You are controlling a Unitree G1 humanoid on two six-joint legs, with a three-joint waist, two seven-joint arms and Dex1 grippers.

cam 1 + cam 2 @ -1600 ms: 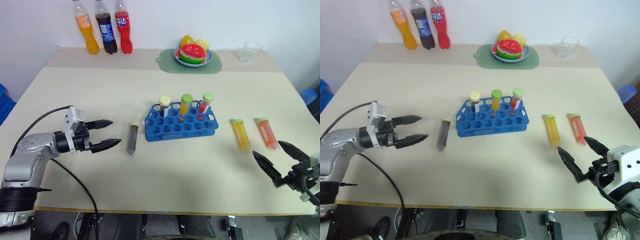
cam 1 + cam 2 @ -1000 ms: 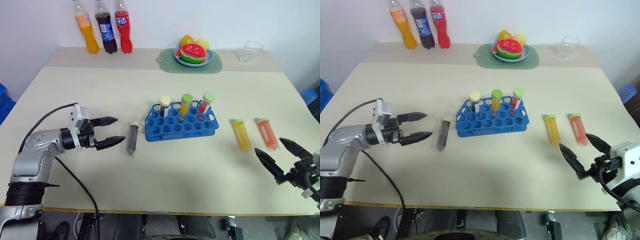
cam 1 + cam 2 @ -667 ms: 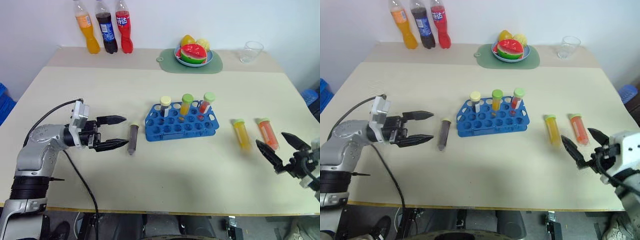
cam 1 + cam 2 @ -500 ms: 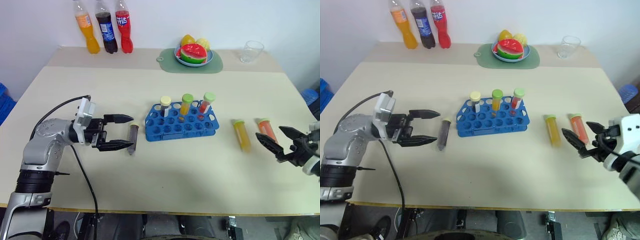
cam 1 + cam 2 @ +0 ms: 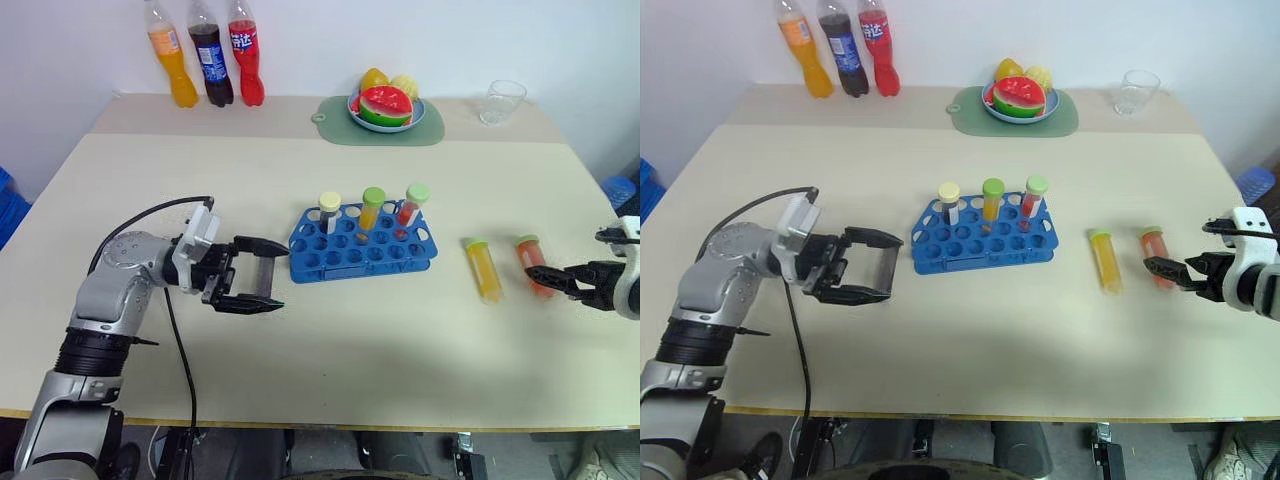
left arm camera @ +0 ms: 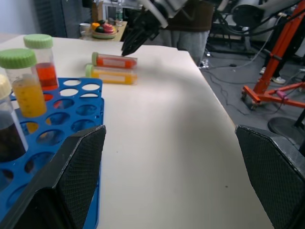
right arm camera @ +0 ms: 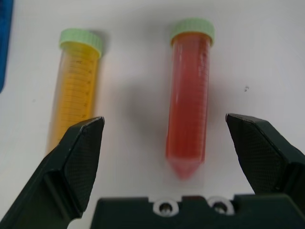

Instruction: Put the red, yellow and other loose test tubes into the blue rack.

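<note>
Straddling the dark tube (image 5: 264, 276) with wide-open empty jaws, the left claw (image 5: 262, 275) could roll it off beside the blue rack (image 5: 362, 249), while the right claw (image 7: 171, 143), gaping over the red tube (image 7: 188, 95) on the worktop (image 5: 380, 340), might nudge the yellow tube (image 7: 76, 90) alongside.

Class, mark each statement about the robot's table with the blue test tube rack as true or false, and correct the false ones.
1. Three capped tubes stand upright in the blue plastic rack. True.
2. The red-filled tube with the green cap is held in the right gripper. False: it lies on the table between open fingers.
3. The yellow-filled tube with the green cap lies between the rack and the red tube. True.
4. The left gripper is shut. False: it is open, its fingers around the dark-filled tube lying left of the rack.
5. The clear glass cup stands beside the three soda bottles. False: it stands at the opposite far corner.
</note>
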